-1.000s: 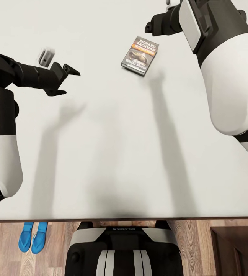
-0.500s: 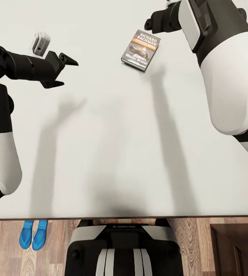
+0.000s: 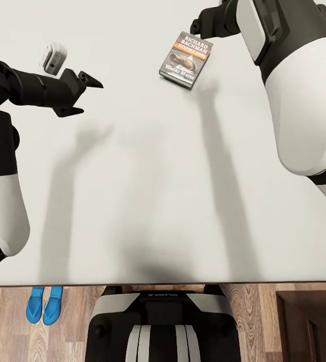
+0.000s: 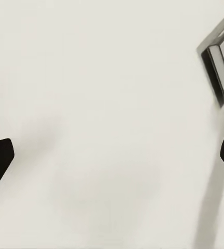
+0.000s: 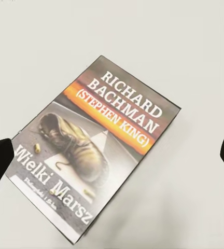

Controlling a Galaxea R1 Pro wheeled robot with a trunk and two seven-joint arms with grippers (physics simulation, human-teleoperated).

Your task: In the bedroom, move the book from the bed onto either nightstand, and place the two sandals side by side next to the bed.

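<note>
Book (image 3: 185,60) flat on bed (image 3: 148,201), far right; sandals (image 3: 44,305) side by side on floor (image 3: 258,322), near left; nightstand (image 3: 311,327) near right.

Home bedroom, simulator render. Wide off-white bed (image 3: 148,201) mattress spans view. Paperback book (image 3: 185,60) lies on it. Wood-plank floor (image 3: 253,322) along bed edge, pair of blue sandals (image 3: 44,305) there, dark-brown glossy nightstand (image 3: 311,327) corner beside bed.

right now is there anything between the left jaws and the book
Nothing: in the head view, only bare off-white mattress stretches from the open left gripper across to the book, which lies flat.
</note>
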